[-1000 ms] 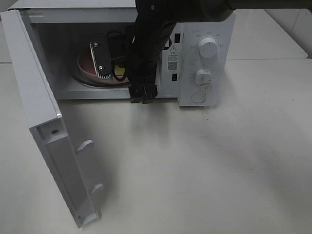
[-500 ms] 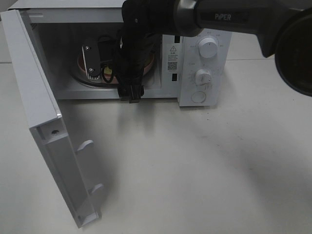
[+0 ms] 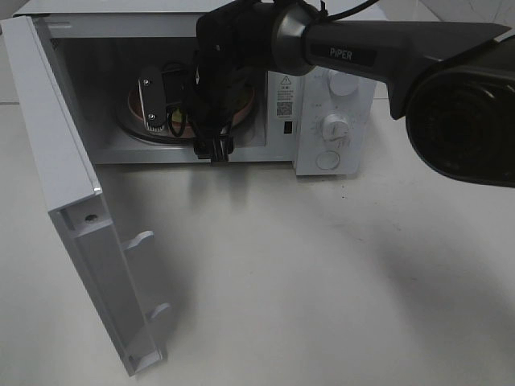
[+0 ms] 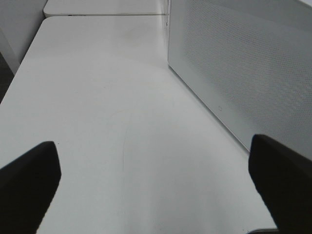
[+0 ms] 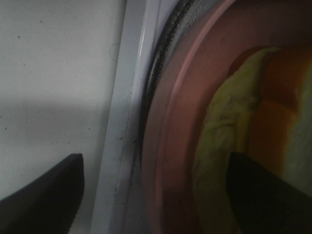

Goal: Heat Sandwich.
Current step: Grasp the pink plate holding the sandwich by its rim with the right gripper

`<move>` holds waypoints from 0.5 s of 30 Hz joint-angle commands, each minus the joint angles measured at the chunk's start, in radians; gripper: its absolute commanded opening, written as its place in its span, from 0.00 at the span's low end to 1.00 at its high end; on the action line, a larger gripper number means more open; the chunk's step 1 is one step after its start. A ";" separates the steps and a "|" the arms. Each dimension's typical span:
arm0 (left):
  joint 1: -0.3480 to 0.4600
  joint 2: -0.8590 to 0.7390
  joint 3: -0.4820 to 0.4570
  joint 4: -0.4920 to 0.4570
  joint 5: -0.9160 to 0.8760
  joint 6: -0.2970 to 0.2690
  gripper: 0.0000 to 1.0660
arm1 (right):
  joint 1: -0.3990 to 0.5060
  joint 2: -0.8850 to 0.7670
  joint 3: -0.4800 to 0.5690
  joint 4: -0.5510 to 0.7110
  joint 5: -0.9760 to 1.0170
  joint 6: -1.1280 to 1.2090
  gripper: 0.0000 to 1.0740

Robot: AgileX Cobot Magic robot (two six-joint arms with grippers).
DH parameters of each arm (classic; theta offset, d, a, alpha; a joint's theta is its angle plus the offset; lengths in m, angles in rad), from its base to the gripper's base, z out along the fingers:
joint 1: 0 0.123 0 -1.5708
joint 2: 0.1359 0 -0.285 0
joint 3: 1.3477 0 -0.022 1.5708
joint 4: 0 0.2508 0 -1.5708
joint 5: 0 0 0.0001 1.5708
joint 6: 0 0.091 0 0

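Observation:
The white microwave (image 3: 334, 121) stands with its door (image 3: 72, 201) swung wide open. Inside lies the round pink plate (image 3: 245, 100), and my right arm reaches into the cavity over it. My right gripper (image 3: 157, 112) hangs above the plate's front edge, right of its middle. In the right wrist view the sandwich (image 5: 273, 97), orange bread with a pale yellow-green layer, rests on the plate (image 5: 195, 87). The right gripper (image 5: 156, 195) is open: one finger over the white floor, the other over the sandwich. My left gripper (image 4: 156, 190) is open above bare table beside the microwave's perforated side wall (image 4: 243, 73).
The open door juts toward the front left of the white table (image 3: 322, 265). The microwave's control panel with two knobs (image 3: 344, 80) sits to the right of the cavity. A cable loop (image 3: 213, 149) dangles from the right arm at the cavity's sill.
The right arm has swung left and deeper into the microwave, carrying its gripper leftward over the plate. Its jaws have narrowed a little. The left gripper's own motion is not shown.

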 commanded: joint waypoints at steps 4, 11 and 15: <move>0.004 -0.027 0.003 -0.004 -0.013 -0.007 0.97 | -0.007 0.014 -0.009 0.012 0.006 0.010 0.71; 0.004 -0.027 0.003 -0.004 -0.013 -0.007 0.97 | -0.007 0.014 -0.009 0.027 0.007 0.013 0.61; 0.004 -0.027 0.003 -0.004 -0.013 -0.007 0.97 | -0.007 0.014 -0.009 0.027 0.014 0.028 0.35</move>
